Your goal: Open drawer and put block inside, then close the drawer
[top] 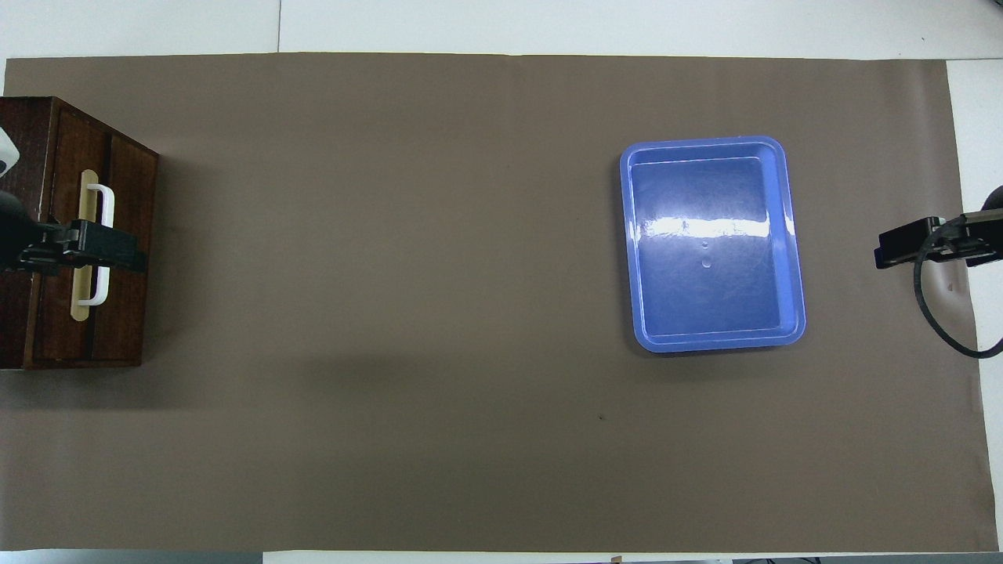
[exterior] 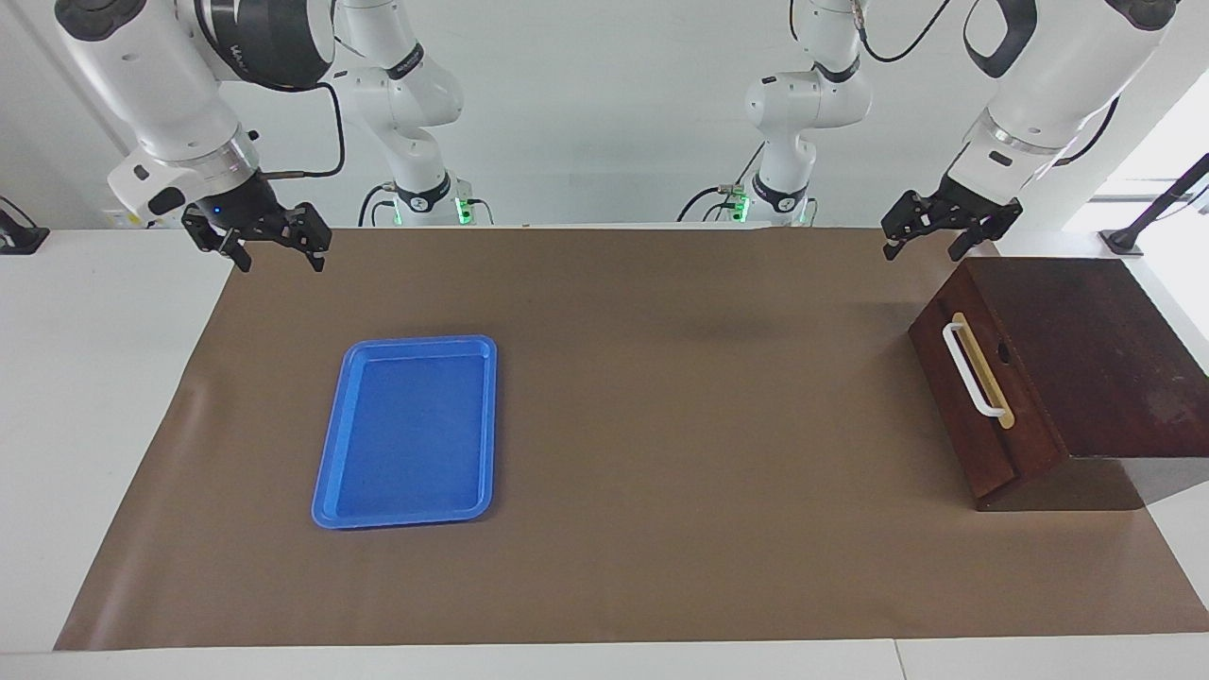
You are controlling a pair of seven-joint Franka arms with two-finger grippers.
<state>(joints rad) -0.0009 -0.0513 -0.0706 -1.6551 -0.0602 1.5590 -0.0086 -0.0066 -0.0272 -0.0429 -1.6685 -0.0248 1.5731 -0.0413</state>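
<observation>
**Status**
1. The drawer [exterior: 1020,397] sits shut in its dark cabinet [exterior: 1086,349] at the right edge of the facing view, at the left arm's end of the table. Its white handle [exterior: 973,370] faces the middle of the brown mat [exterior: 661,425].
2. The block is not visible in either view, so its position cannot be stated.
3. The left gripper [exterior: 924,250] hangs in the upper right of the facing view, over the mat just off the cabinet's upper corner, fingers spread and empty. In the overhead view it overlaps the handle, but the facing view shows no contact.
4. The right gripper [exterior: 281,260] waits in the upper left of the facing view, over the mat's corner, fingers spread and empty.

**Hazards (judged)**
1. The handle is a thin bar close to the drawer front. A descent that is slightly off likely drives a fingertip into the wood or the bar.
2. The cabinet appears unfixed. A pull off the drawer's axis may drag or turn the whole cabinet.
3. With no block located, step 2 of the task has no target.

**Clearance**
1. The mat in front of the drawer is open, giving room for the pull.
2. The blue tray [exterior: 326,453] lies in the lower left of the facing view, well apart from the drawer.
3. The cabinet stands at the mat's edge.
</observation>
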